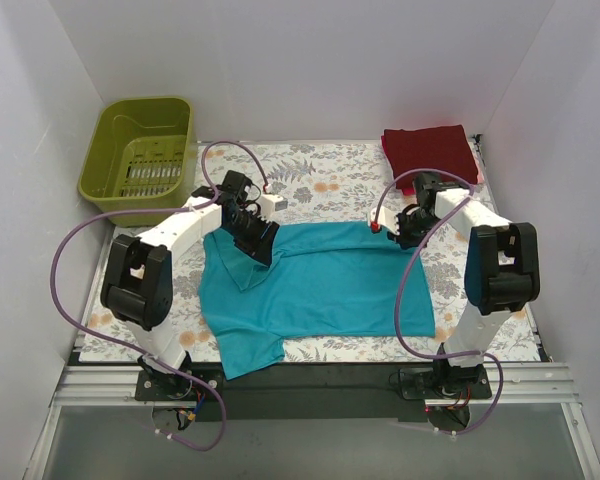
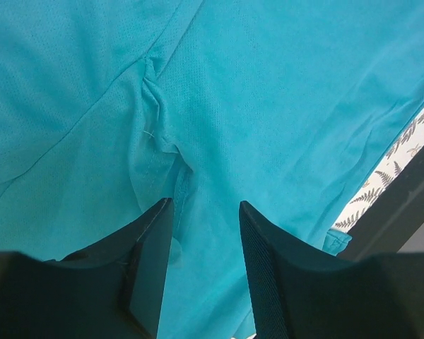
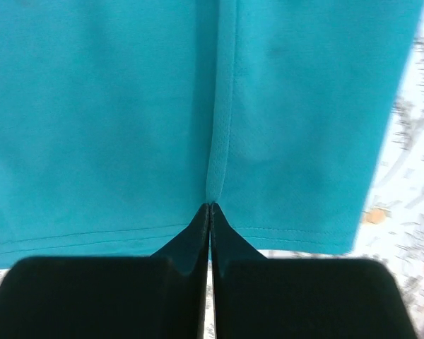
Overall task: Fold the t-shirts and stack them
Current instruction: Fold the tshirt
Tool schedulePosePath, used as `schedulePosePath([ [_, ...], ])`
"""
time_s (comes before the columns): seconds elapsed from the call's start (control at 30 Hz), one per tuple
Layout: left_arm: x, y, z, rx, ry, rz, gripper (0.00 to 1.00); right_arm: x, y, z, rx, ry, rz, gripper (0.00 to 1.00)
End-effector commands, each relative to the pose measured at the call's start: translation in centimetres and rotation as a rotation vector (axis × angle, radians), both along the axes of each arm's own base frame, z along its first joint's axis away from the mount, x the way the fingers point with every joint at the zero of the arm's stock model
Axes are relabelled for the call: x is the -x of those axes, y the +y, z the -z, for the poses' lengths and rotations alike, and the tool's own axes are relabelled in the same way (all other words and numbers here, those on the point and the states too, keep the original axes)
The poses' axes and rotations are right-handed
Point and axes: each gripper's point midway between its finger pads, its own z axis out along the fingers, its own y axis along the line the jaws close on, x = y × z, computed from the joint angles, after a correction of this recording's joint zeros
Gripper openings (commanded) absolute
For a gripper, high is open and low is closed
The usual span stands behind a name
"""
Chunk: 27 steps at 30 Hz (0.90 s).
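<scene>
Cloth with a fern print covers the bench (image 1: 320, 170), and the teal t-shirt (image 1: 320, 285) lies spread across its middle, one sleeve reaching toward the near edge. The dark red t-shirt (image 1: 430, 150) sits folded at the far right corner, well apart. The left tool (image 1: 260, 240) stands over the far left shoulder seam with its jaws partly apart, straddling a ridge of cloth without clamping it. The right tool (image 1: 385, 228) is closed on a thin pleat at the far right hem. The risk, I judge, is an uneven lift: with only the right side pinched, the shirt would drag askew, and so slight a pinch may slip. The left could also catch two layers at the bunched seam.
</scene>
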Motion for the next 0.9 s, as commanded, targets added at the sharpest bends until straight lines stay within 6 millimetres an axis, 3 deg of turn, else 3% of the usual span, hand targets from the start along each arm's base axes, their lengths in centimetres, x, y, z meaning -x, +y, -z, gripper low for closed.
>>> schedulePosePath([
  [0.0, -1.2, 0.0, -0.8, 0.015, -0.009, -0.069, 0.42, 3.5, -0.4, 0.2, 0.025, 0.06, -0.086, 0.1],
  [0.1, -2.4, 1.6, -1.1, 0.002, -0.007, -0.157, 0.43, 2.5, -1.0, -0.1, 0.054, 0.085, -0.007, 0.15],
  [0.17, -3.3, 3.1, -1.3, -0.026, -0.012, -0.239, 0.44, 1.1, -1.2, -1.0, 0.045, 0.087, 0.051, 0.25],
  [0.2, -3.6, 3.8, -1.3, -0.049, -0.022, -0.271, 0.44, -1.0, -0.9, -2.8, 0.024, 0.039, 0.086, 0.29],
  [0.27, -4.0, 4.8, -1.4, -0.085, -0.054, -0.312, 0.45, -2.1, -0.5, -3.4, -0.016, 0.061, 0.163, 0.35],
  [0.37, -4.3, 6.7, -0.2, -0.179, -0.075, -0.373, 0.46, -3.3, 1.0, -4.7, -0.083, 0.057, 0.208, 0.35],
  [0.47, -5.0, 8.4, 1.5, -0.276, -0.102, -0.426, 0.46, -2.7, 2.0, -3.7, -0.066, 0.1, 0.223, 0.32],
  [0.6, -5.7, 9.2, 3.0, -0.333, -0.094, -0.456, 0.46, -1.7, 1.9, -1.2, -0.017, 0.14, 0.236, 0.3],
  [0.7, -6.4, 9.8, 3.9, -0.36, -0.086, -0.478, 0.46, -2.7, 0.5, 1.0, 0.057, 0.09, 0.289, 0.29],
  [0.87, -7.5, 11.7, 5.6, -0.447, -0.073, -0.488, 0.45, -5.3, -0.7, 2.8, 0.102, -0.009, 0.373, 0.3],
])
